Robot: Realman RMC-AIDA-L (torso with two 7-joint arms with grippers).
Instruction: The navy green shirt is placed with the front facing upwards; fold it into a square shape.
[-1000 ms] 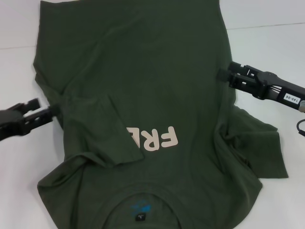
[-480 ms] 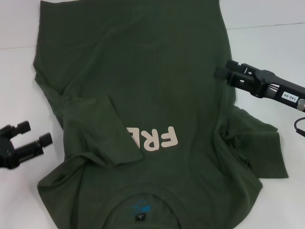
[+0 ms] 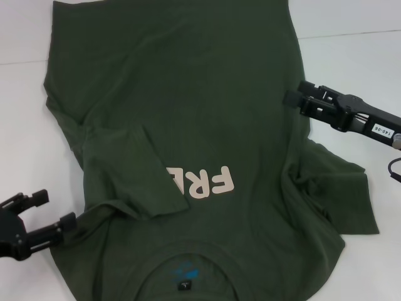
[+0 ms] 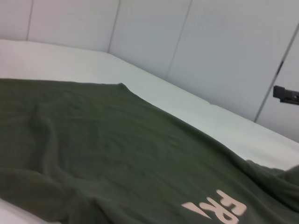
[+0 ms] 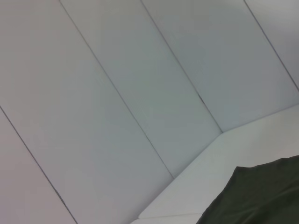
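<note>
Left claw [image 3: 53, 213] has dropped back to the shirt [image 3: 188, 106]'s near shoulder edge, fingers open, ready to pinch; right claw [image 3: 293, 96] unchanged at the side seam, grip state unclear.

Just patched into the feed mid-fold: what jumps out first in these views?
The navy green shirt covers most of the white table, front up, its left sleeve folded inward over the pale chest lettering so only "FRE" shows. The left gripper, jaws open, sits at the shirt's near left edge by the shoulder. The right gripper is at the shirt's right edge.
</note>
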